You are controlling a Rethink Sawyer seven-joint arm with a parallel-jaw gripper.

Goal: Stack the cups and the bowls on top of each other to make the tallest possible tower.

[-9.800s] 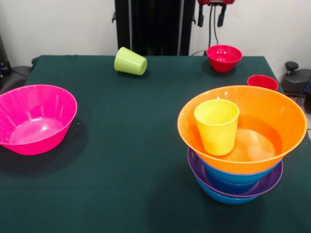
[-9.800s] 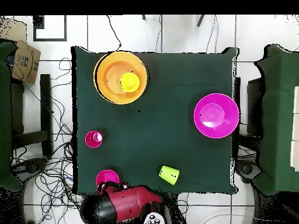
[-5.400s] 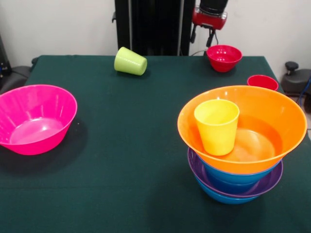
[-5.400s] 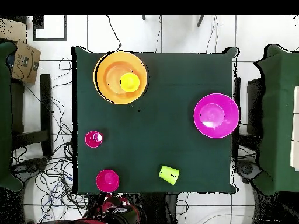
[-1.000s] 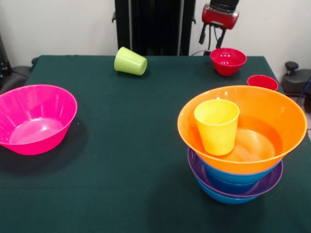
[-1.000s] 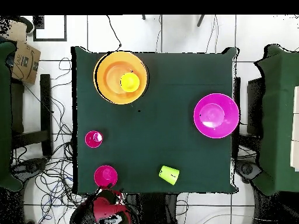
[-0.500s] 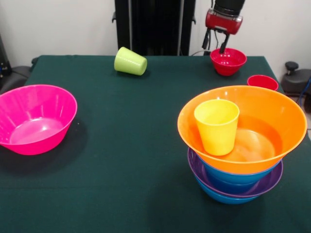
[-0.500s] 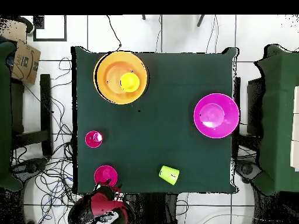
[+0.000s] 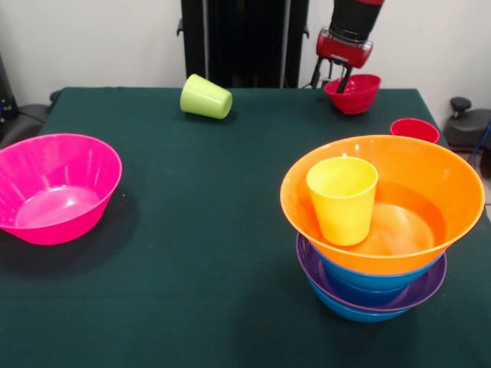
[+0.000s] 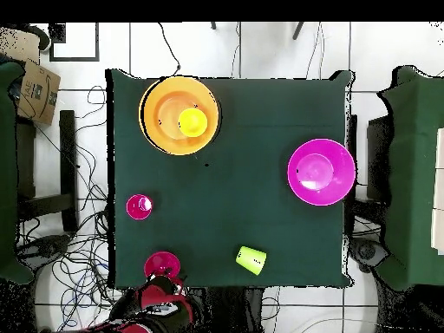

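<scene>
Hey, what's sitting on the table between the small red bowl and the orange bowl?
The red cup stands about midway between the small red bowl and the orange bowl, clearest in the overhead view.

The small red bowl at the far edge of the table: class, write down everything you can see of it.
The small red bowl is a glossy, round plastic bowl, far smaller than the orange bowl. It appears tilted, its rim raised on one side, near the table's far edge in the front view. The end effector is at its rim, one finger appearing to reach inside; whether it grips cannot be told. Nothing lies in the bowl. In the overhead view it sits at the table's edge nearest the robot's base.
</scene>
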